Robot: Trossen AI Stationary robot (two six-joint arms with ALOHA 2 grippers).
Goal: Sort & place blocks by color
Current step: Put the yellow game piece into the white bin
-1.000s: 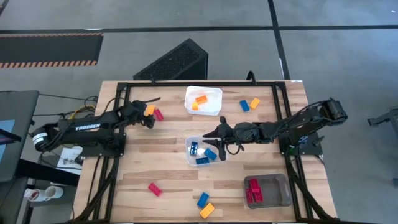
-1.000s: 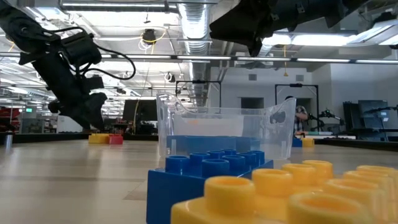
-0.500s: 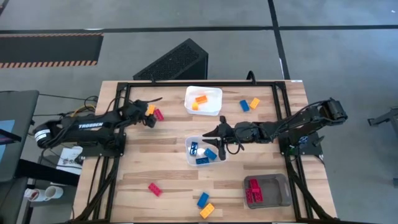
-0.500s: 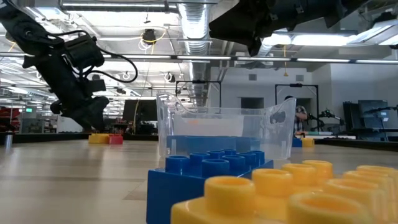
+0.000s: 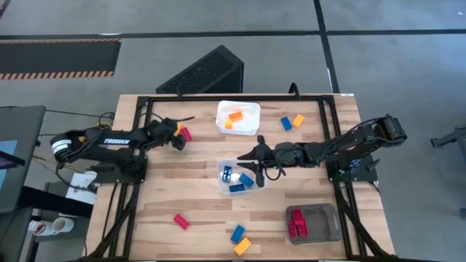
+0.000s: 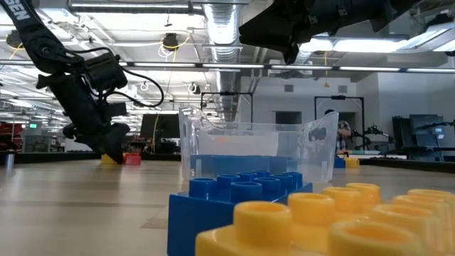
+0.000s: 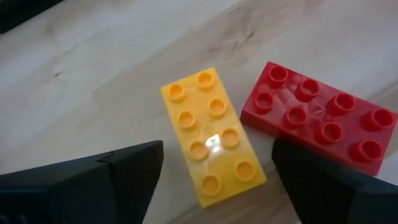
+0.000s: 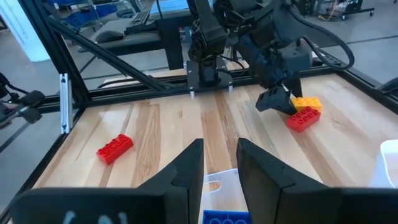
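The left gripper [image 7: 214, 186] stood with its fingers spread wide on either side of a yellow block [image 7: 212, 135], grasping nothing yet, the block lying on the table [image 5: 189, 196] touching a red block [image 7: 320, 124]. The step in hand looked to be the pickup (closing cleanly without snagging the red neighbour). The right gripper [image 5: 256, 164] hung over the clear bin [image 5: 221, 182], fingers partly apart and empty.
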